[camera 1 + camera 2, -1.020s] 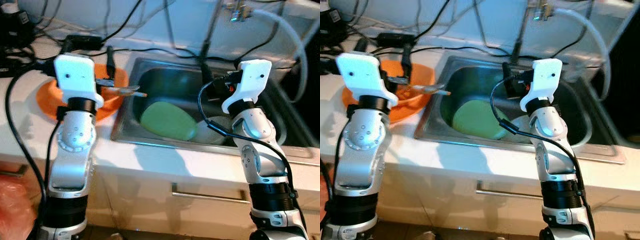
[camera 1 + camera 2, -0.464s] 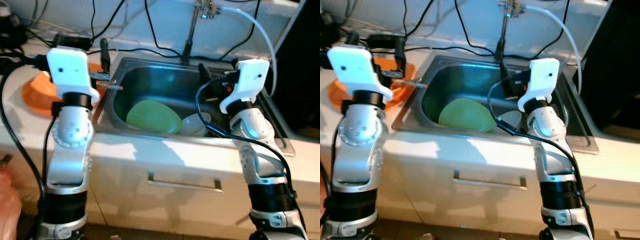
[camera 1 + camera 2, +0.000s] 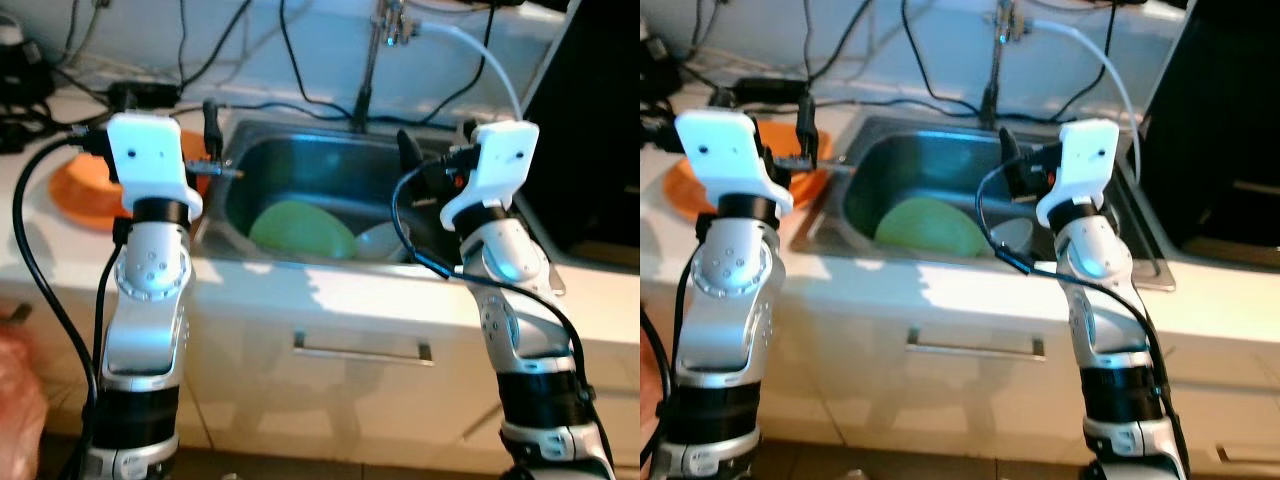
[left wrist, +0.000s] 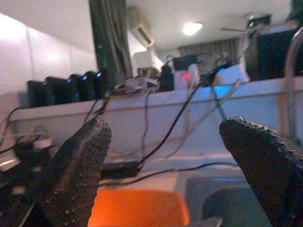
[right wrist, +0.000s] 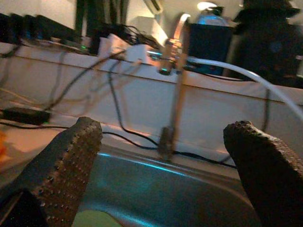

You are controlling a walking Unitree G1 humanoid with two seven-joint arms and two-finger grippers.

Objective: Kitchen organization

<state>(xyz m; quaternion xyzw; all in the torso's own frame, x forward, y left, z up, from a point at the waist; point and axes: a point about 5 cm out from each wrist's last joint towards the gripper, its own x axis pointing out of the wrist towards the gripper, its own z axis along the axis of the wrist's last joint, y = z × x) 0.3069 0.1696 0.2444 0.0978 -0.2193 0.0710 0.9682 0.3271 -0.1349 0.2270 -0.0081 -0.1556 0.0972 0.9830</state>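
1. Presently, the left gripper (image 4: 161, 175) is seen with its two black studded fingers (image 4: 75, 175) spread wide and nothing held between them; it is raised over the counter edge, at about 9 o'clock from the stainless steel sink basin (image 3: 320, 180).
2. The right gripper (image 5: 165, 175) is likewise held wide apart and empty, poised above the basin's 3 o'clock side and aimed toward the chrome faucet (image 5: 177, 28).
3. Both silver arms are bent upward at the elbow, wrists well above the counter.
4. A round pale-green plate (image 3: 300, 228) is leaned inside the basin, with a white bowl (image 3: 383, 240) just beside it at 3 o'clock.
5. An orange bowl (image 3: 85, 195) is lying on the counter at 9 o'clock from the sink, among black cables (image 3: 40, 120).
6. A snag is judged likely if the left arm is swung through those cables; the orange bowl could be dragged off the counter.
7. A slip is also possible, since the tilted green plate offers only a thin, perhaps wet, rim.
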